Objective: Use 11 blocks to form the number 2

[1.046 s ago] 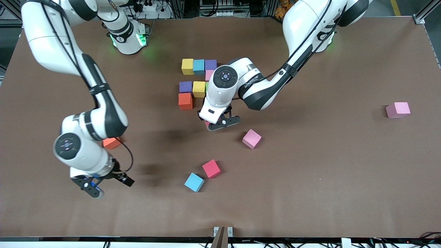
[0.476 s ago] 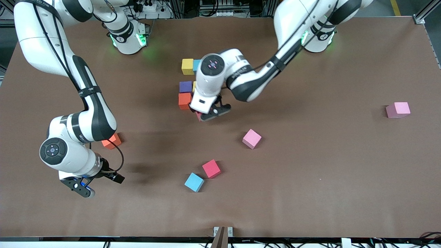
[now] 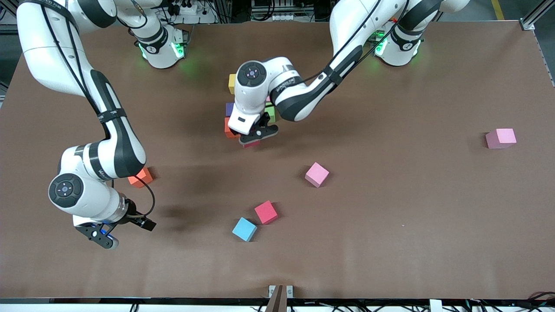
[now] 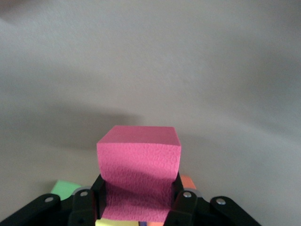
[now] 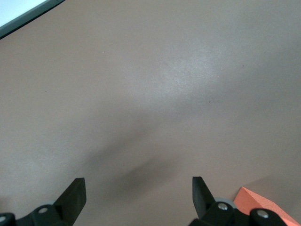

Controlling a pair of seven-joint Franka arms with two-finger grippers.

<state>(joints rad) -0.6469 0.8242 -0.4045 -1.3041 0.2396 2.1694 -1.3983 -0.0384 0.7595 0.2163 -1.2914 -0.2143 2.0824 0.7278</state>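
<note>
My left hand [image 3: 256, 135] grips a dark pink block [image 4: 139, 169] beside the half-built number 2 [image 3: 230, 108]; my right hand [image 3: 123, 232] waits wide.

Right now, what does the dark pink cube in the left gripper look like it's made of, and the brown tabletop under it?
The dark pink cube, held in the left gripper, looks like matte foam: its faces show a fine pebbled grain without shine, and its sides bow inward where the fingers squeeze it. The brown tabletop looks like a smooth matte sheet with only soft, diffuse highlights; its exact material is unclear.
</note>
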